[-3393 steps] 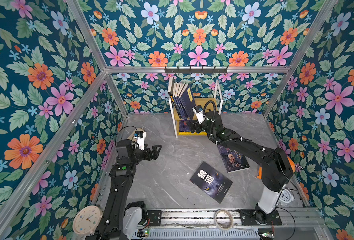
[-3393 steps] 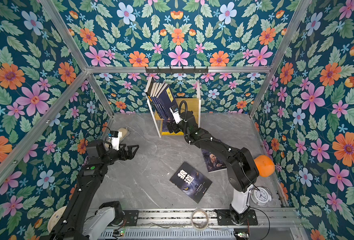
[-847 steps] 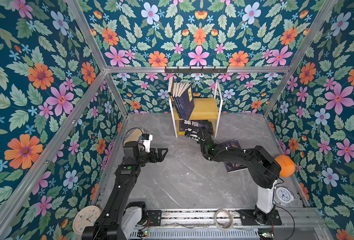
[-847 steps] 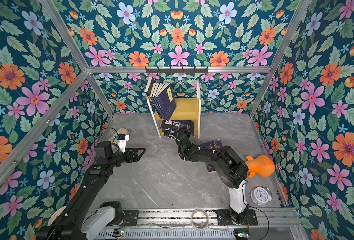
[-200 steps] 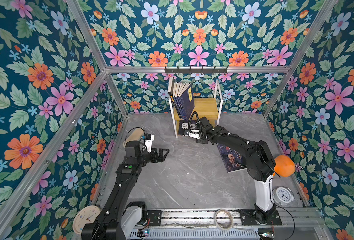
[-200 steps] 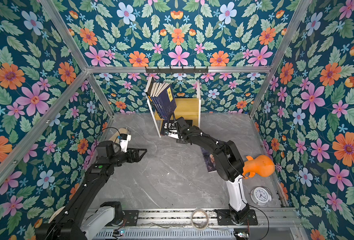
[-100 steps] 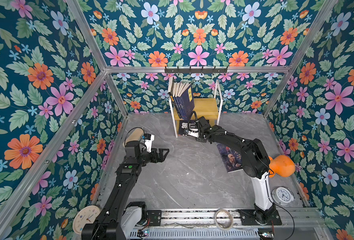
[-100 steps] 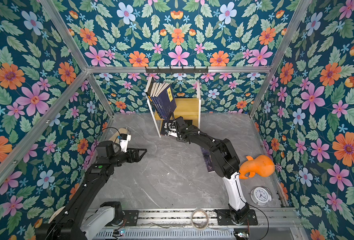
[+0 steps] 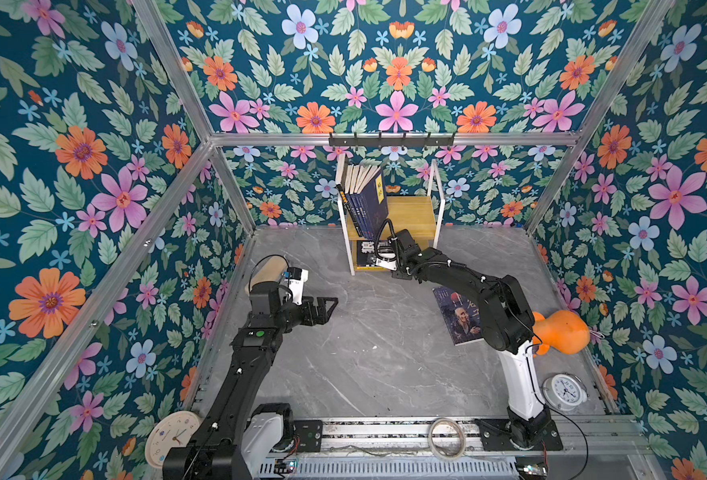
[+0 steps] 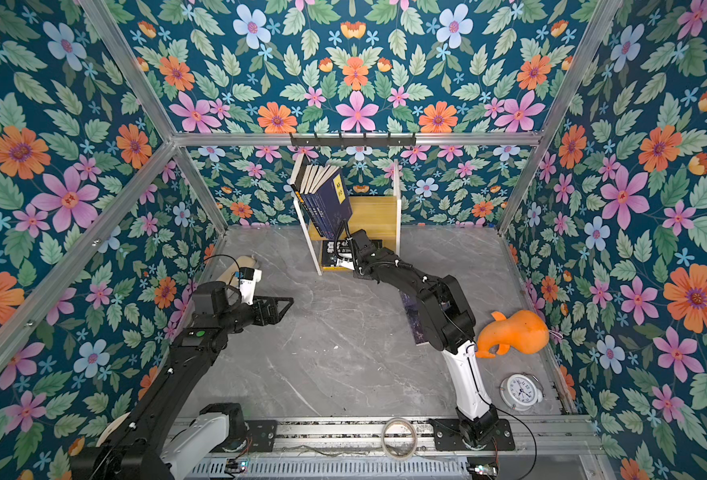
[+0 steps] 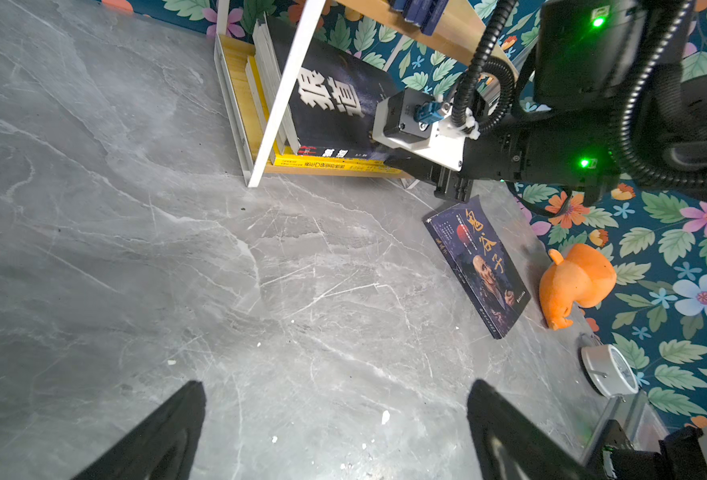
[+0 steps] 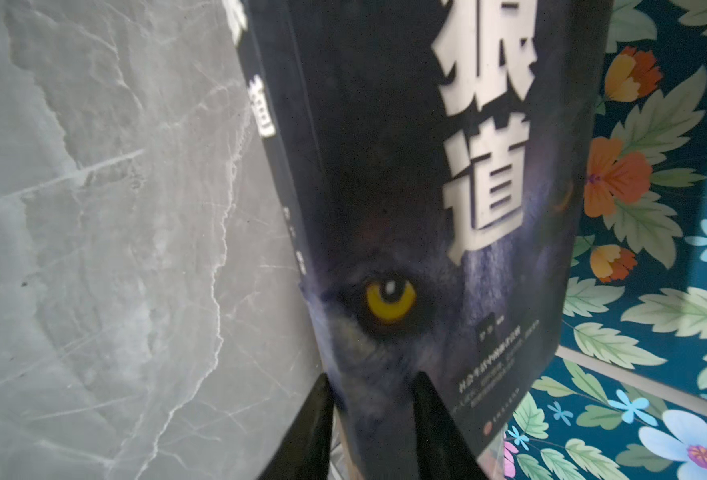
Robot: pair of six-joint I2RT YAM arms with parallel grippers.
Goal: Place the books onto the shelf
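Closest to me, my left gripper [image 9: 326,309] hovers over the grey table [image 9: 364,353] with its jaws spread wide. Further out on the right, one dark book [image 9: 455,320] lies flat on the table, partly under my right arm. Beyond it, my right gripper [image 12: 371,376] pinches the bottom edge of the wolf-eye book [image 12: 426,208], which stands tilted in the lower tier of the shelf [image 9: 410,212]. On the top board, the navy books [image 9: 368,203] lean together at the left end.

My two top cameras look down from high up, and both see the whole worktop [image 9: 364,353]. My left wrist camera looks low across it to the shelf [image 11: 279,120]; my right one is very close to a dark book [image 12: 385,187].
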